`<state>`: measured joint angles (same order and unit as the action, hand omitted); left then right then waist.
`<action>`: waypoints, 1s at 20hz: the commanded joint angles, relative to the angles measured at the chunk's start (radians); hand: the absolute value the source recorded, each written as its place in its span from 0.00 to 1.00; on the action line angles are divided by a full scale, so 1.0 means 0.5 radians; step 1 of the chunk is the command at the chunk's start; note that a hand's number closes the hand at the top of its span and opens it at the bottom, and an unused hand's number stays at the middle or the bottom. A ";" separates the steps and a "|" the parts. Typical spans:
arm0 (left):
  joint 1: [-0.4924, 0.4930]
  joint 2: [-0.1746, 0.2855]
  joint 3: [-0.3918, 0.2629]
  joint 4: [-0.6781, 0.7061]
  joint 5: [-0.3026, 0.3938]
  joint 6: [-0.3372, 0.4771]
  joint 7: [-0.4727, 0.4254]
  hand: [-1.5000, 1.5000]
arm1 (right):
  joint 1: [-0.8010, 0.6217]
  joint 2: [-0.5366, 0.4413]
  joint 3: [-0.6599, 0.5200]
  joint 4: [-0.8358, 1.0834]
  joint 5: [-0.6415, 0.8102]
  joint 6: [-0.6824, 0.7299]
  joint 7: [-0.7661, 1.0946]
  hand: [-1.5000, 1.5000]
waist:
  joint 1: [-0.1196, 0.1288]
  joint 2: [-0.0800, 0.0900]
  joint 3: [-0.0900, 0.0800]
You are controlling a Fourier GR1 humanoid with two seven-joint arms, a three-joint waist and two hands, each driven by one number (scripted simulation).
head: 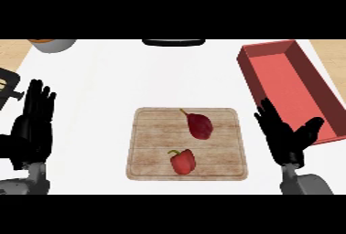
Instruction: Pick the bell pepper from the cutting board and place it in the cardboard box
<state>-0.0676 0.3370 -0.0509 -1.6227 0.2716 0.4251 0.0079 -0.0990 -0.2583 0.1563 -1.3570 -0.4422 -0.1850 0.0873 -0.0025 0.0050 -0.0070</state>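
Two spread hands (32, 123) (287, 137), pepper (182, 162) on board (152, 137), bowl (51, 45) cropped

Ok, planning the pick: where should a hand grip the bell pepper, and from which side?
Probably across the rounded red body of the bell pepper, clear of the stem at its upper left. Come from the right with the open right hand: that side is free, while the darker red vegetable lies just beyond it.
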 commanded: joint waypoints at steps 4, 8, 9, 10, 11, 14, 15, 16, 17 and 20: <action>0.054 0.112 -0.052 -0.021 0.105 -0.246 0.171 0.50 | -0.335 -0.103 0.309 -0.374 0.277 0.272 -0.156 0.00 | 0.053 -0.030 0.011; 0.098 0.168 -0.055 0.029 0.221 -0.399 0.284 0.50 | -0.468 -0.181 0.192 -0.578 0.732 -0.096 -0.585 0.00 | -0.023 -0.049 0.012; 0.097 0.137 -0.104 0.027 0.207 -0.405 0.283 0.50 | -0.421 -0.064 0.265 -0.679 0.746 -0.139 -0.687 0.00 | -0.036 -0.042 0.014; 0.040 0.176 -0.062 0.021 0.244 -0.426 0.340 0.50 | -0.378 -0.049 0.316 -0.670 0.784 -0.091 -0.850 0.00 | -0.021 -0.025 0.017; 0.136 0.222 -0.047 -0.009 0.272 -0.511 0.302 0.50 | -0.317 -0.052 0.418 -0.736 0.864 -0.074 -0.923 0.00 | 0.003 -0.030 0.015; 0.053 0.236 0.003 0.020 0.306 -0.524 0.348 0.50 | -0.189 -0.144 0.556 -0.860 1.042 -0.015 -1.153 0.00 | -0.022 -0.019 0.015; 0.152 0.273 0.051 0.019 0.352 -0.609 0.291 0.50 | -0.106 -0.217 0.616 -0.973 1.123 -0.011 -1.133 0.00 | -0.019 -0.026 0.013; 0.103 0.258 0.057 0.044 0.351 -0.607 0.301 0.50 | -0.095 -0.240 0.650 -1.059 1.191 -0.028 -1.063 0.00 | -0.024 -0.022 0.012; 0.127 0.252 0.025 -0.020 0.332 -0.575 0.342 0.50 | -0.003 -0.387 0.705 -1.128 1.278 0.033 -1.007 0.00 | -0.036 -0.029 0.012; 0.185 0.281 0.071 0.020 0.345 -0.607 0.297 0.50 | -0.092 -0.611 0.795 -1.104 1.647 0.070 -0.604 0.00 | -0.030 -0.043 0.002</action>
<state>0.0004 0.4520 -0.0422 -1.6149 0.4285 0.1479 0.1581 -0.1616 -0.4514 0.4861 -1.8620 0.2037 -0.1687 -0.3263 -0.0154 -0.0114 -0.0028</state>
